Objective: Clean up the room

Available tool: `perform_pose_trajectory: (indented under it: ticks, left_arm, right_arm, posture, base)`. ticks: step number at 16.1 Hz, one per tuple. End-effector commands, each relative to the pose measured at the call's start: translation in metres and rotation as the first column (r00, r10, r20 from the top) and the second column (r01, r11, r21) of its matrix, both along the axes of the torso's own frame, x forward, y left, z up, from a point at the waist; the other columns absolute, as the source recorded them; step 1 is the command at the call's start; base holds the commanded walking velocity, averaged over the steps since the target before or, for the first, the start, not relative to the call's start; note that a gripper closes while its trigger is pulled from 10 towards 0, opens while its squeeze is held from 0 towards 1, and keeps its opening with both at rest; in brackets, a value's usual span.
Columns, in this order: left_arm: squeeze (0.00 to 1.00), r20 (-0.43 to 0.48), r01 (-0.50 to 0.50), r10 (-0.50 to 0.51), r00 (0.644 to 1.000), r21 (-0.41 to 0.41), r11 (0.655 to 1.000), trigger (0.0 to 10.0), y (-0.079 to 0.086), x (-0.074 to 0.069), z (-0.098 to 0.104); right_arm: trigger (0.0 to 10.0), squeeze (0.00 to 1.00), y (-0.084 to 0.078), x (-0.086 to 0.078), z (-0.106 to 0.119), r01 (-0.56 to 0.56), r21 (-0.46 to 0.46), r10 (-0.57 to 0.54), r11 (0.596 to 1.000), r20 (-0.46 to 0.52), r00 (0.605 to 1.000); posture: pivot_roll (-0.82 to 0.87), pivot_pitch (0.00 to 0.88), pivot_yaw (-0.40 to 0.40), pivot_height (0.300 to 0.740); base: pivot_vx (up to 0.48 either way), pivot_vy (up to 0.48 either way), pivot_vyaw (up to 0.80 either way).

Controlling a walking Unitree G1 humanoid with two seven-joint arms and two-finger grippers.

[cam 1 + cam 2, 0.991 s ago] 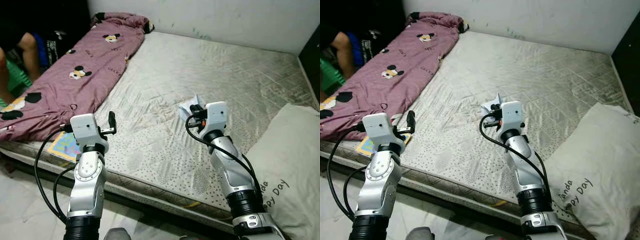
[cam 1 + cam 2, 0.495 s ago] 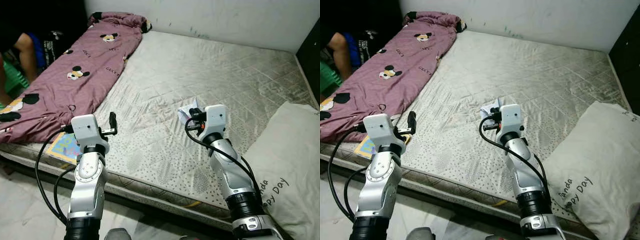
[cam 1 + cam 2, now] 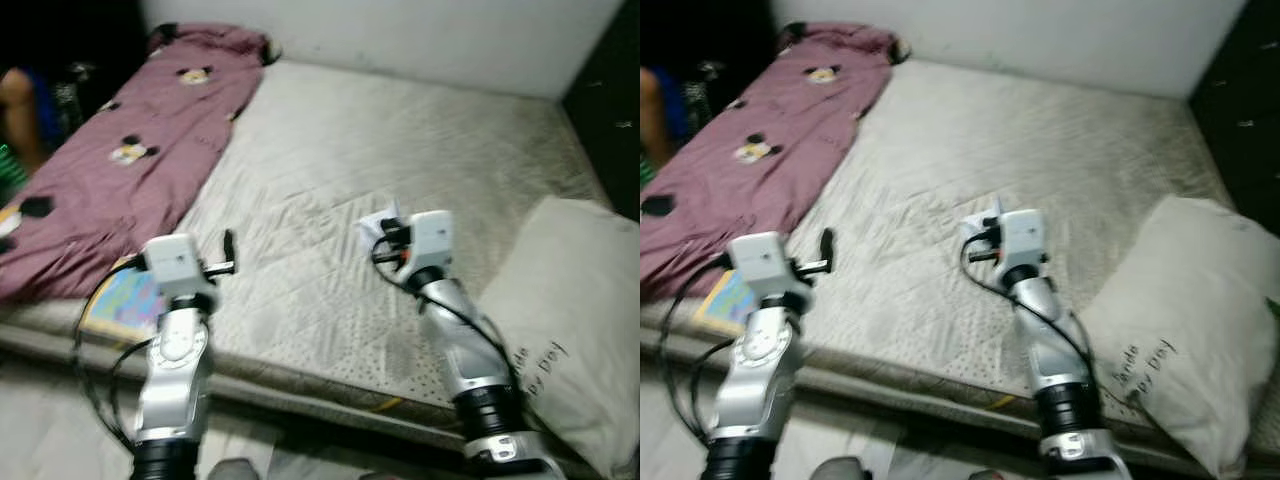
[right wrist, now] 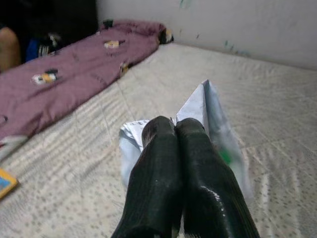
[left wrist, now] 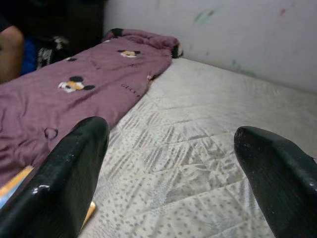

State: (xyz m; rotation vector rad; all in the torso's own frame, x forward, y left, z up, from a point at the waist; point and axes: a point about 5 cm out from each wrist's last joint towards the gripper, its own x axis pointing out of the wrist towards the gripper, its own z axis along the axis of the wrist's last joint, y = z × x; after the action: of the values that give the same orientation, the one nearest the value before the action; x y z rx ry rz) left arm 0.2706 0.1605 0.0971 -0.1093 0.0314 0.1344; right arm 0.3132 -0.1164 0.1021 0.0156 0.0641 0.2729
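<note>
- The right end effector [image 4: 185, 148], just right of centre in the head views, has its two black fingers pressed together on a thin white crumpled piece of paper or wrapper [image 4: 210, 111]. A faint green mark shows on it, but nothing can be read.
- That pinch at the paper's near edge lets the scrap stick up past the fingertips. By my reading this is litter picked off the bed as part of the tidying, and it is carried above the bare grey quilted mattress [image 3: 420, 150], centre frame.
- The left end effector [image 5: 173, 163] is spread wide with nothing between its fingers. It hovers at lower left of the head views, over the mattress's near edge, and seems ready rather than working.
- A mauve blanket printed with cartoon mouse heads [image 3: 120, 160] lies along the upper left of the frame; small dark lettering on it is too blurred to read.
- A flat colourful book or card [image 3: 120, 300] lies at the bed's edge below the blanket, probably another item to clear.
- A large off-white pillow [image 3: 1180, 300] lies at lower right. Dark script on it seems to end in "Day"; the rest is unclear.
- Part of a person [image 3: 15, 100] shows at far left.
</note>
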Motion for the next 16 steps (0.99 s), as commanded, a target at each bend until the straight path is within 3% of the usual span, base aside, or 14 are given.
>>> perform_pose_trajectory:
  ticks: [1, 9, 16]
  left_arm:
    - [0.0, 0.016, 0.021, -0.021, 1.0, -0.012, 1.0, 10.0, -0.0074, 0.0022, 0.0049]
    - [0.0, 0.013, 0.019, -0.019, 1.0, -0.011, 1.0, 10.0, -0.0078, 0.0012, 0.0051]
    - [0.0, 0.011, 0.015, -0.015, 1.0, -0.008, 1.0, 10.0, -0.007, -0.0004, 0.0046]
  right_arm:
    - [10.0, 0.0, -0.0095, -0.0009, 0.0015, 0.023, -0.009, -0.023, 1.0, 0.003, 1.0]
    - [10.0, 0.0, -0.0089, -0.001, -0.0001, 0.016, -0.011, -0.016, 1.0, -0.008, 1.0]
    - [10.0, 0.0, -0.0051, -0.0007, -0.0019, -0.009, -0.016, 0.009, 1.0, -0.023, 1.0]
  posture:
    - [-0.03, 0.0, -0.002, 0.74]
    - [-0.03, 0.0, -0.003, 0.74]
    - [-0.02, 0.0, -0.011, 0.74]
  base:
    - [0.0, 0.36, -0.47]
    - [0.0, 0.363, -0.05]
    - [0.0, 0.165, -0.12]
